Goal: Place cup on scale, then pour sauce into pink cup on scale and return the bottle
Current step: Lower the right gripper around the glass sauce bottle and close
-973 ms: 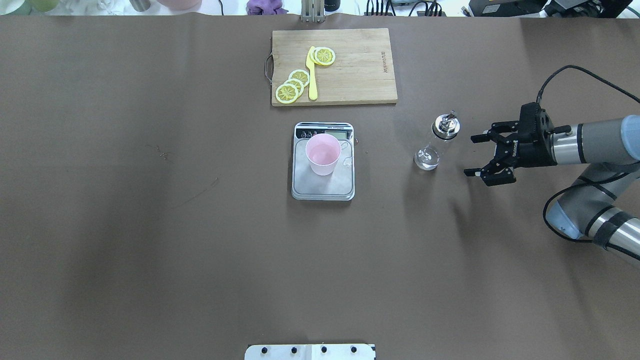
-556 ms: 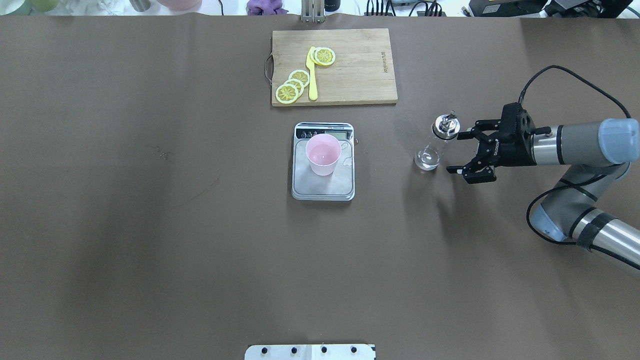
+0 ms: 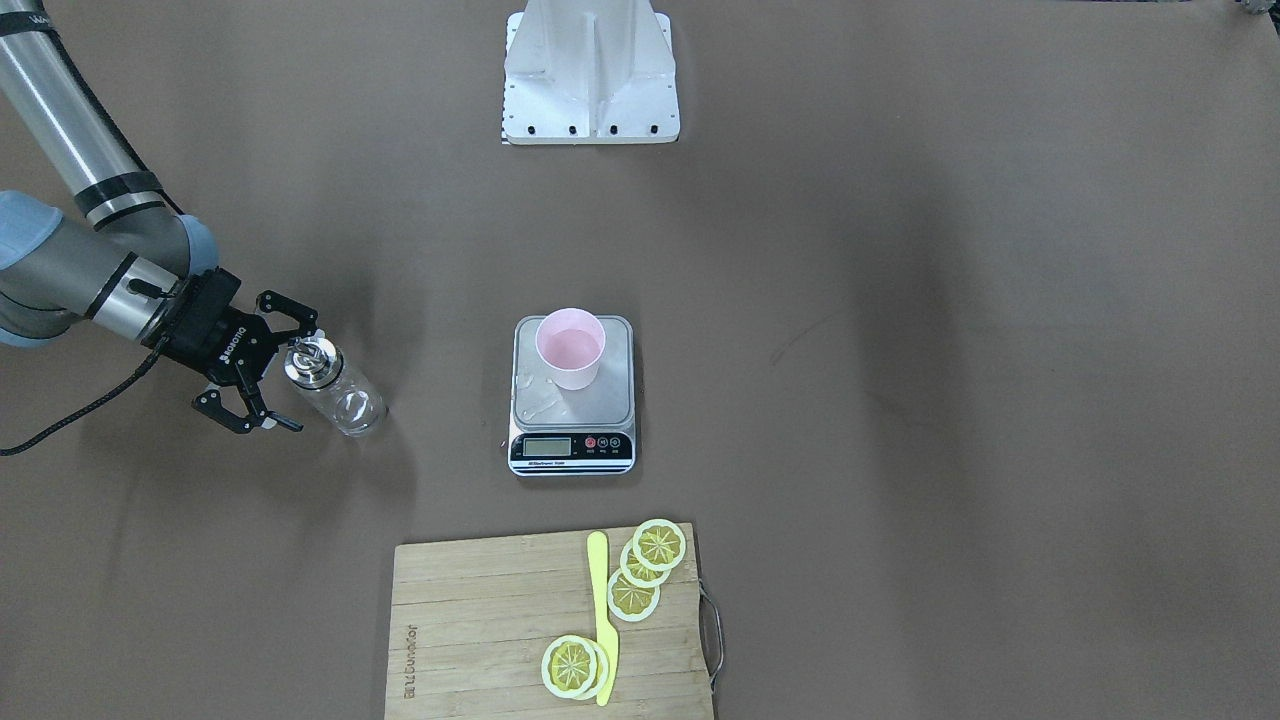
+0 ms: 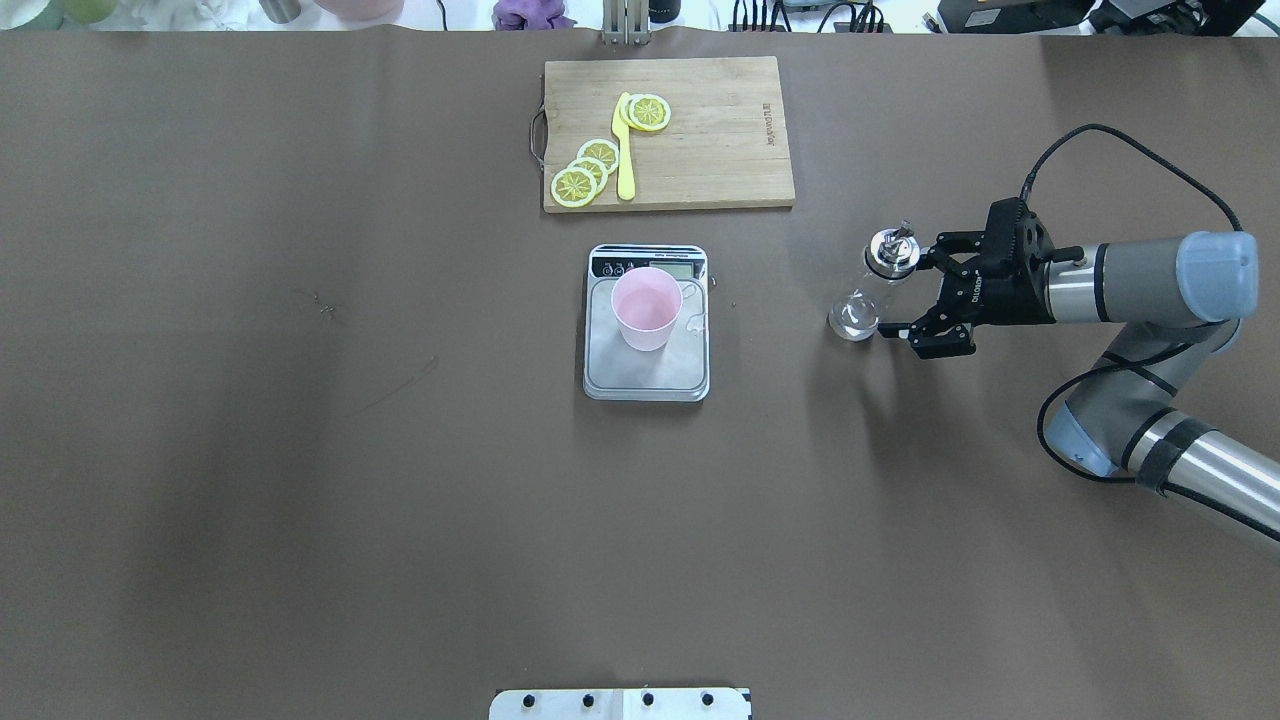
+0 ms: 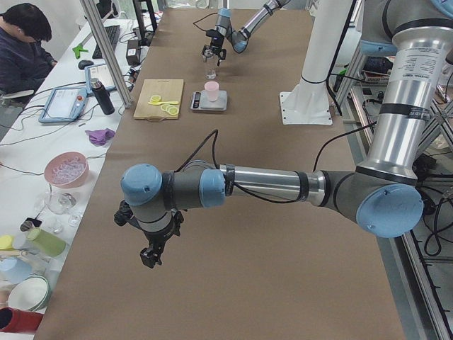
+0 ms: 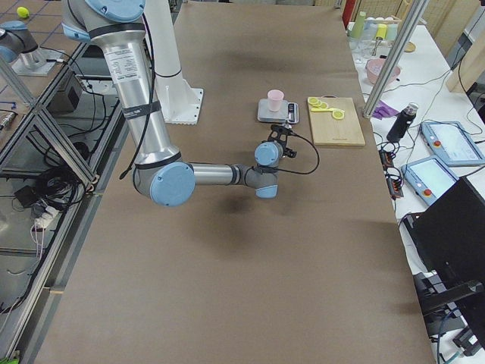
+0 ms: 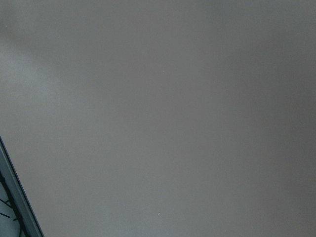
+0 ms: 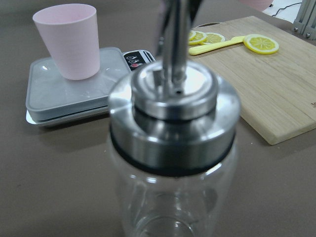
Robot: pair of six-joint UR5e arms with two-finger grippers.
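We're seeing right gripper (image 4: 900,292) fingers spread apart, with the bottle (image 4: 866,292) standing upright between the fingertips: clear glass, shiny steel pourer cap (image 8: 173,113), thin spout. Left gripper (image 5: 150,255) fingers: can't tell.

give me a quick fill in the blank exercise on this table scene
1. The small tapered plastic cup on the silver-topped digital kitchen scale is ____ in colour.
2. The right gripper has its jaws ____ on either side of the clear glass bottle with the metal pourer cap.
3. That bottle stands on the robot's ____ of the scale.
4. The plastic knife on the wooden cutting board is ____.
Missing words: pink; open; right; yellow.
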